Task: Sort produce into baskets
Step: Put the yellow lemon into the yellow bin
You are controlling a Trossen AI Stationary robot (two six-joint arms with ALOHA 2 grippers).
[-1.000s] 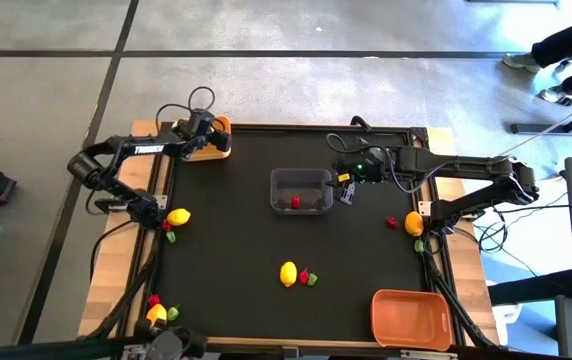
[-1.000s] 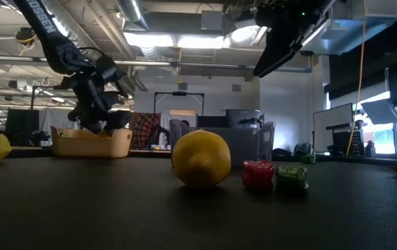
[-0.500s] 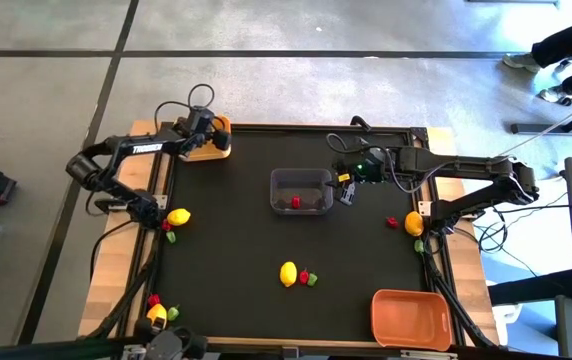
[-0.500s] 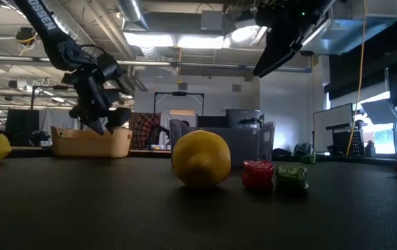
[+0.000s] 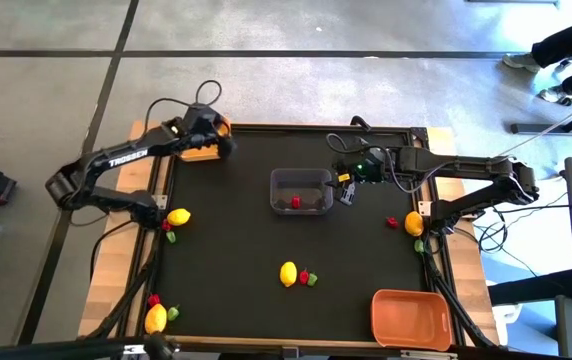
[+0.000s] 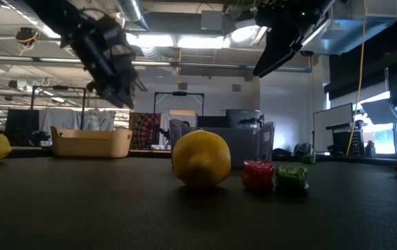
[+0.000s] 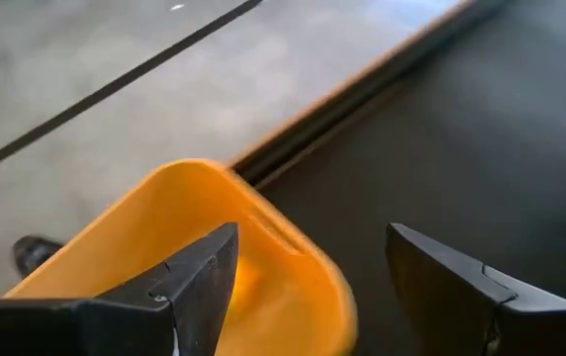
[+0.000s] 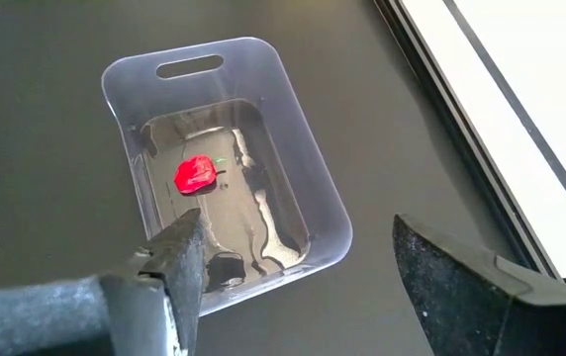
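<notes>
Produce lies scattered. Nearest us in the low view, a lemon (image 6: 200, 159) sits centre frame, a red piece (image 6: 257, 174) and green piece (image 6: 291, 178) touching beside it; the high view puts this cluster low centre on the mat (image 5: 226, 290). Another lemon (image 5: 178, 216) lies at the mat's left edge, one (image 5: 156, 318) at lower left, one (image 5: 413, 224) at the right edge. The orange basket (image 5: 411, 317) sits empty, lower right.

Mid-table, the clear basket (image 8: 227, 168) holds one red piece (image 8: 195, 175). The right gripper (image 5: 346, 190) hangs just beside its right wall, fingers spread wide, holding nothing.

Farthest, upper left, the yellow basket (image 7: 199, 259) sits at the mat's corner. The left gripper (image 5: 218, 144) hovers over its near rim, fingers wide, empty.

Risks, as we judge them: a low pass by the left fingers could catch that rim and push the basket off the corner. Edge lemons may roll under a poor grip. Clustered pieces invite a double pick.

Room: the mat's centre is open; the edges are tight against the raised frame.
</notes>
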